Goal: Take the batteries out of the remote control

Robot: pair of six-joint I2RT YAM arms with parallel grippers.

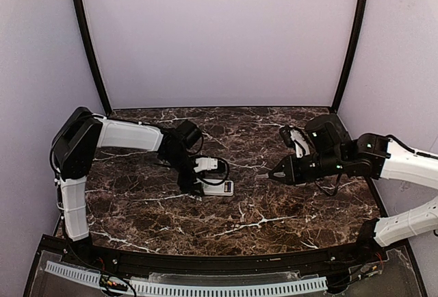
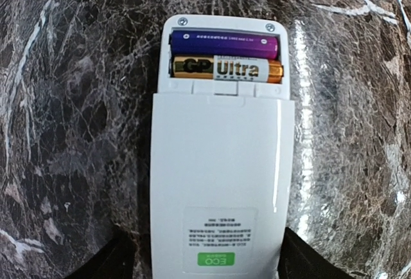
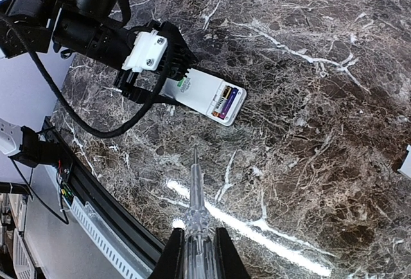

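Remote control (image 2: 218, 182) lies between spread left fingers (image 2: 109, 263), well apart from right fingers (image 3: 221, 253) pinching a clear tool (image 3: 194, 208).

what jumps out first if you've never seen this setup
The remote control lies back-up on the dark marble table, its battery bay open, with a purple battery and a gold battery side by side. Next comes the right gripper, shut on a clear pointed tool aimed toward the remote from the table's right side.
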